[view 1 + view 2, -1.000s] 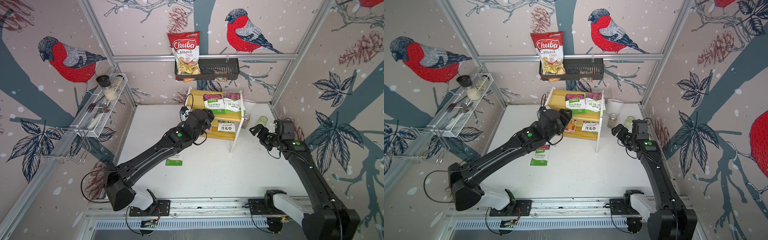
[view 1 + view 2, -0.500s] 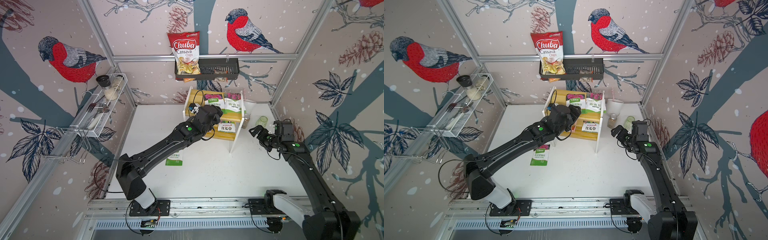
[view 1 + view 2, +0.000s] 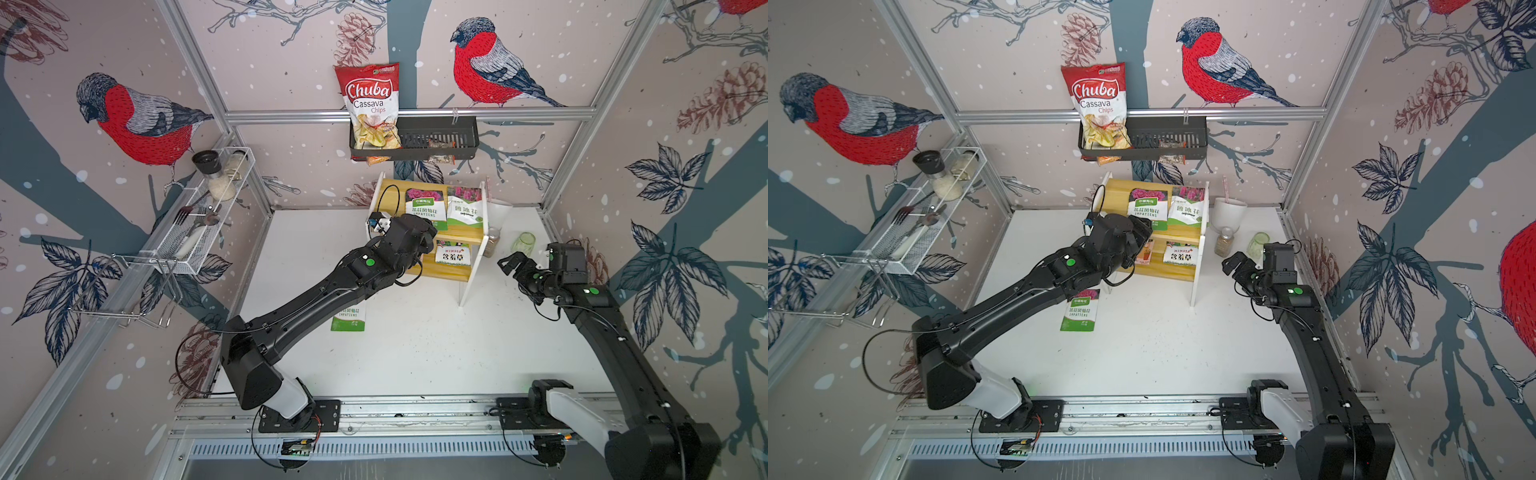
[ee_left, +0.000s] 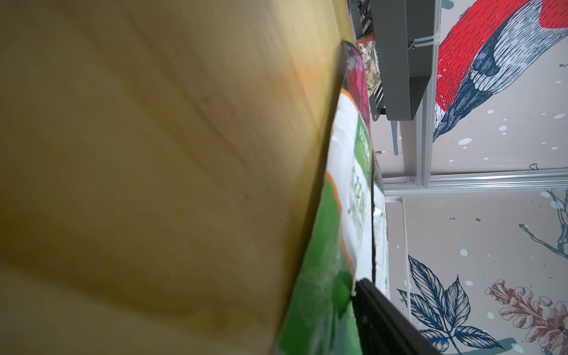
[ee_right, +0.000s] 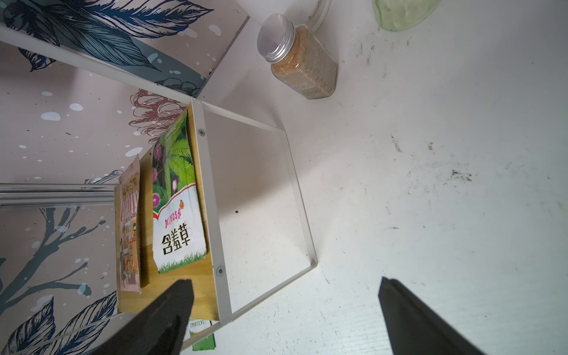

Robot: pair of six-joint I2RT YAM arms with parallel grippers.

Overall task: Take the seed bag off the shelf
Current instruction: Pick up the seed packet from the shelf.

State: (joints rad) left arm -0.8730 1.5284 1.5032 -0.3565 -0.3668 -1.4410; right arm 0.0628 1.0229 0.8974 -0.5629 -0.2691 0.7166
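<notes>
Left wrist view: left claw (image 3: 1142, 233) finger (image 4: 378, 307) at seed bag (image 4: 347, 184), grip unclear; right claw (image 5: 284, 282) wide, empty. Shallow pinch may slip.

left gripper (image 3: 420, 240) at front edge of shelf (image 3: 441, 272) top tier, over lower corner of impatiens seed bag (image 3: 424, 203), jaws hidden behind wrist, right gripper (image 3: 514, 266) spread wide, well right of shelf, near green glass (image 3: 524, 242)

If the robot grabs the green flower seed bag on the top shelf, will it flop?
Probably floppy: the seed bag is a thin packet lying flat on the shelf. Likely very light, since the left wrist view shows it nearly paper-thin edge-on. Its shiny printed face might slip a little.
</notes>
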